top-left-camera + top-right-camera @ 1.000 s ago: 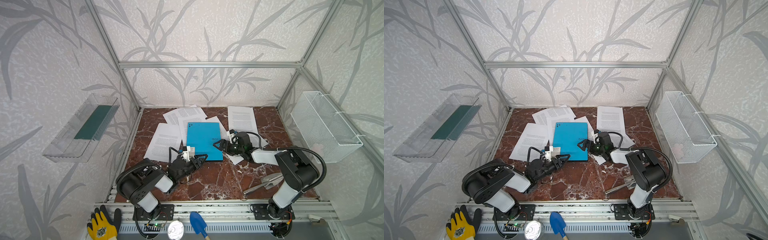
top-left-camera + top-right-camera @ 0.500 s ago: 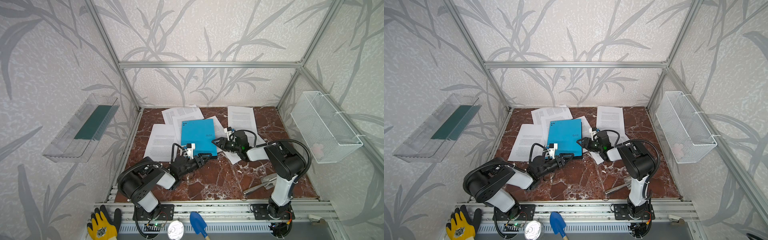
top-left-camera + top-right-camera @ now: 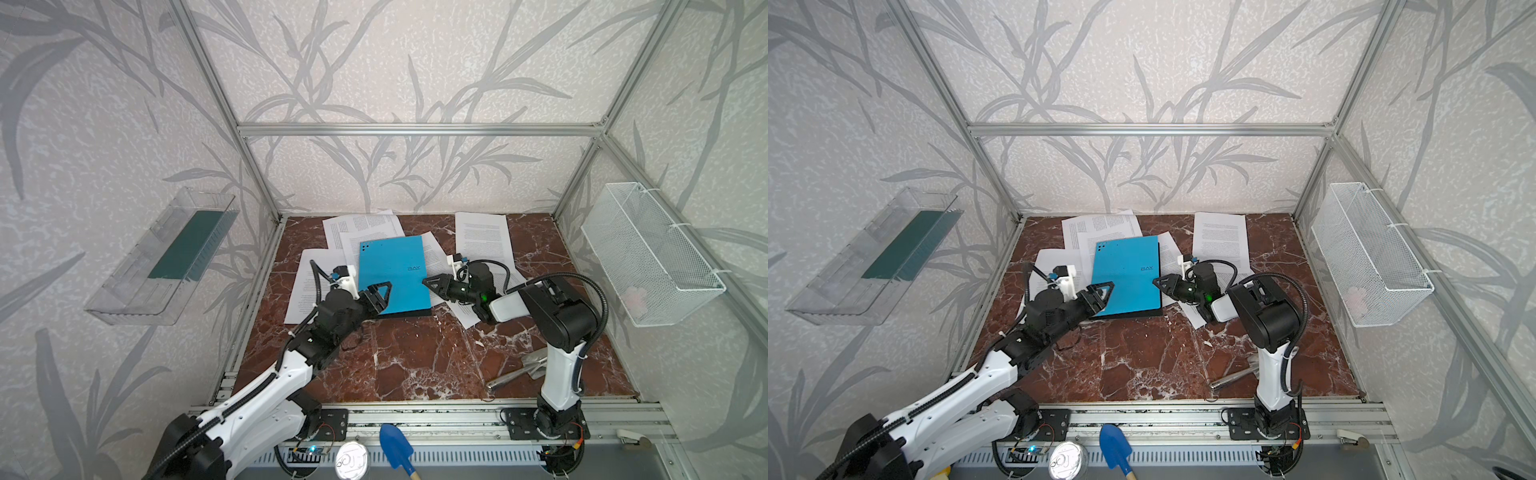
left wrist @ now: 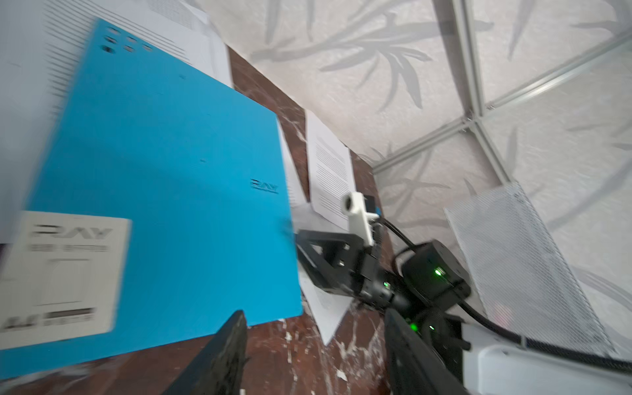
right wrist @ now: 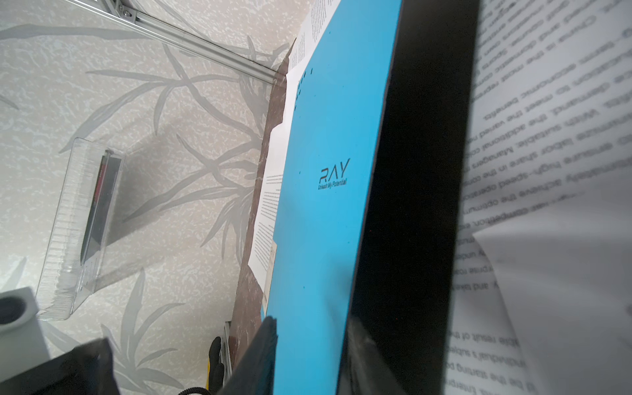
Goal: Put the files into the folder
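Honestly, the folder (image 3: 392, 274) lies on the files (image 3: 361, 226) toward the back edge of the table (image 3: 415, 357), and the right gripper (image 3: 427, 282) straddles its right edge, jaws narrowed; can't tell if it's pinching. Meanwhile the left gripper (image 3: 380, 294) gapes empty at the folder's near-left corner. I'd pinch only the top cover.

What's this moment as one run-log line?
folder: blue side up, atop loose files | left gripper: open, by its near corner | right gripper: at its right edge

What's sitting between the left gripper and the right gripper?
The blue folder, lying flat on loose sheets. The left gripper is at its near left corner and the right gripper at its right edge. Both top views show it.
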Tool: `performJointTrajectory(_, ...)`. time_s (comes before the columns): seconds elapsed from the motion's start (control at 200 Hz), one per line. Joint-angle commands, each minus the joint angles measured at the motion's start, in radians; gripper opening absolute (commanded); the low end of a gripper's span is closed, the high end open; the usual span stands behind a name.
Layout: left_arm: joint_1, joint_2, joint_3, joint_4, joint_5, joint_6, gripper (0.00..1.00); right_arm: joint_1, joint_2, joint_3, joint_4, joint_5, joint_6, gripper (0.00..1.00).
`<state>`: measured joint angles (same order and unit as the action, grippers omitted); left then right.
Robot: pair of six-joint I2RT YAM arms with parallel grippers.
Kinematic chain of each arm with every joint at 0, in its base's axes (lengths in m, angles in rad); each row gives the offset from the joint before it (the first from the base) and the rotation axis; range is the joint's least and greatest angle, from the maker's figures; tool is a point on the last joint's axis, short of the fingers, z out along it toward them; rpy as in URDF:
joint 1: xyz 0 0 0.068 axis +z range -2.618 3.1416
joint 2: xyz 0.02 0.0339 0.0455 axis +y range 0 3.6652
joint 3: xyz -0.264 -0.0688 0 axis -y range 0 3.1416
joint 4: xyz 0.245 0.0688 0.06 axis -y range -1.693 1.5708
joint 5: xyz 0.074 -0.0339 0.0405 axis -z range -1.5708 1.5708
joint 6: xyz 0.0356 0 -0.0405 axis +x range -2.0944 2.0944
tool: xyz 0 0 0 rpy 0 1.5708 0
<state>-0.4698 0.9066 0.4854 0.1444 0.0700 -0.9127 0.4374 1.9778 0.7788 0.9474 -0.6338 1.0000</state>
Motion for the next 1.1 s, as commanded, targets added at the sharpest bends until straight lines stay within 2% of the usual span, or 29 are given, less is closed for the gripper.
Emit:
performJointTrajectory(0.0,0.140,0.046,-0.005,-0.272,0.003,0.065,0.65,0.003,0.018,0.028,0.050,-0.020,0.000,0.34)
performJointTrajectory(0.125,0.236,0.190,0.015,-0.212,0.102,0.086,0.65,0.004,0.016,0.038,0.029,-0.017,-0.010,0.34)
performJointTrajectory(0.21,0.260,0.294,0.049,-0.181,0.104,0.099,0.65,0.006,0.018,0.044,0.019,-0.017,-0.015,0.34)
performJointTrajectory(0.32,0.272,0.412,0.100,-0.145,0.127,0.135,0.65,0.011,0.021,0.055,0.006,-0.020,-0.021,0.34)
performJointTrajectory(0.48,0.278,0.562,0.183,-0.141,0.249,0.179,0.64,0.026,0.030,0.092,-0.037,-0.023,-0.044,0.37)
performJointTrajectory(0.74,0.280,0.678,0.202,-0.069,0.333,0.190,0.62,0.038,0.049,0.166,-0.112,-0.026,-0.076,0.41)
performJointTrajectory(0.82,0.281,0.692,0.198,-0.048,0.347,0.183,0.61,0.042,0.050,0.183,-0.132,-0.021,-0.083,0.35)
performJointTrajectory(0.91,0.280,0.690,0.194,-0.035,0.355,0.179,0.61,0.044,0.041,0.189,-0.157,-0.008,-0.101,0.32)
performJointTrajectory(0.995,0.280,0.673,0.195,-0.030,0.375,0.174,0.61,0.044,0.031,0.193,-0.178,-0.007,-0.113,0.19)
performJointTrajectory(1.075,0.281,0.631,0.193,-0.026,0.392,0.164,0.61,0.044,0.000,0.184,-0.194,0.001,-0.124,0.00)
performJointTrajectory(1.095,0.281,0.613,0.191,-0.026,0.394,0.160,0.61,0.045,-0.012,0.181,-0.196,0.005,-0.130,0.00)
